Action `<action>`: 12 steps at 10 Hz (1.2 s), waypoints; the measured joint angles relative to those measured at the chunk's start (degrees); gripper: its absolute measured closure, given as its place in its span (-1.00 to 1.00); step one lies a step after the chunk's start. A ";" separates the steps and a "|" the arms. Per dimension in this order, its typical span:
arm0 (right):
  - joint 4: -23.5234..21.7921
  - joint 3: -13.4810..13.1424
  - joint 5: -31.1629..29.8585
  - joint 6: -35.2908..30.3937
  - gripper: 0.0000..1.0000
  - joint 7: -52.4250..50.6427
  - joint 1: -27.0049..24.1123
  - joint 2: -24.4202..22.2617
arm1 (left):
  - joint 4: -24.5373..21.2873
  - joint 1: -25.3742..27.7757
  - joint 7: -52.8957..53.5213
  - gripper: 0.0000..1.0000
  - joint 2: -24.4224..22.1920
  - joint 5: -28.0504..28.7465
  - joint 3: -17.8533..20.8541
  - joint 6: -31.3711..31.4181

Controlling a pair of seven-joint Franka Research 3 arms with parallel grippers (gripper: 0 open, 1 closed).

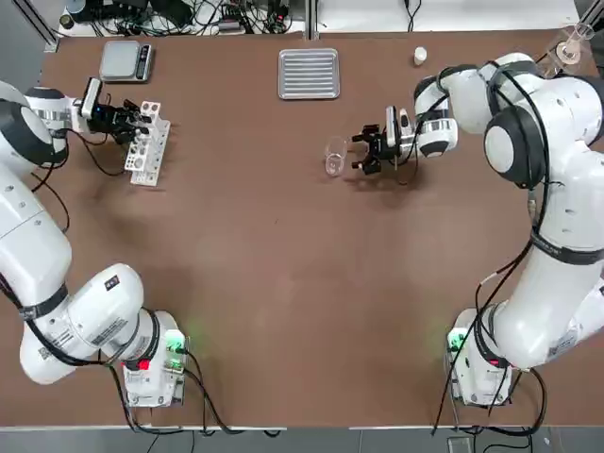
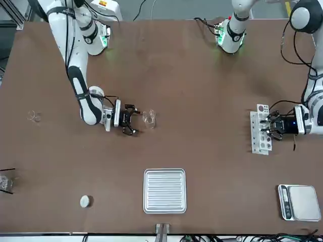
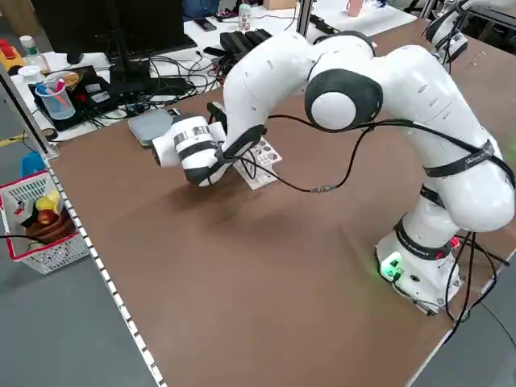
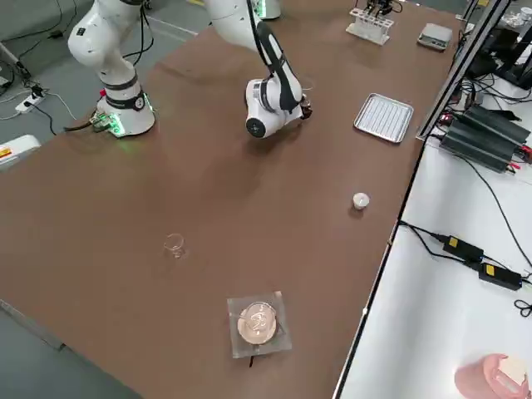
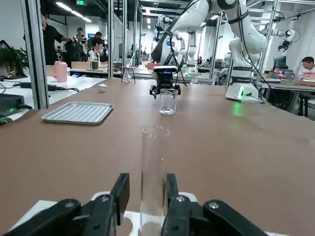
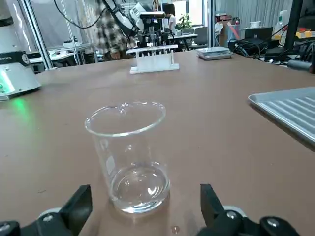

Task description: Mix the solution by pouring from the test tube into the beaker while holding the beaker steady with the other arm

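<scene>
Hovering at the white rack (image 1: 149,146) on the left of the desk (image 1: 255,264), the left gripper (image 5: 147,182) had its fingers parted, one on either side of the upright, clear test tube (image 5: 153,172). A gap showed between the tube and one finger; whether the other touched it could not be told. Just beyond the rack, a flat silver-and-black device (image 1: 126,61) lay near the far edge. Farther right came the ribbed metal tray (image 1: 309,74), flat on the desk, and nearer the robot stood the beaker (image 6: 133,167), upright. Just to its right, the right gripper (image 6: 146,191) was open, its fingers spread wide and pointing toward the glass but not gripping it. Beyond that gripper, farther right, a small white piece (image 1: 420,56) sat on the desk.
</scene>
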 joint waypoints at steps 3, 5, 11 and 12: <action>-0.11 -0.10 1.86 0.06 -0.96 -0.14 0.00 1.19 | -0.04 0.04 0.02 0.54 0.00 -0.03 0.00 -0.16; -0.11 -0.09 3.77 0.06 -0.96 -0.55 0.00 2.20 | -0.13 0.07 0.02 0.57 -0.01 -0.04 -0.05 -0.23; -0.11 0.26 4.60 0.06 -0.96 -0.67 1.20 2.48 | -0.24 0.02 0.01 0.57 -1.59 0.27 -0.53 -1.02; -0.11 0.29 4.87 0.06 -0.96 -0.67 1.48 2.48 | -0.44 0.02 -0.03 0.57 -2.47 0.35 -0.75 -1.56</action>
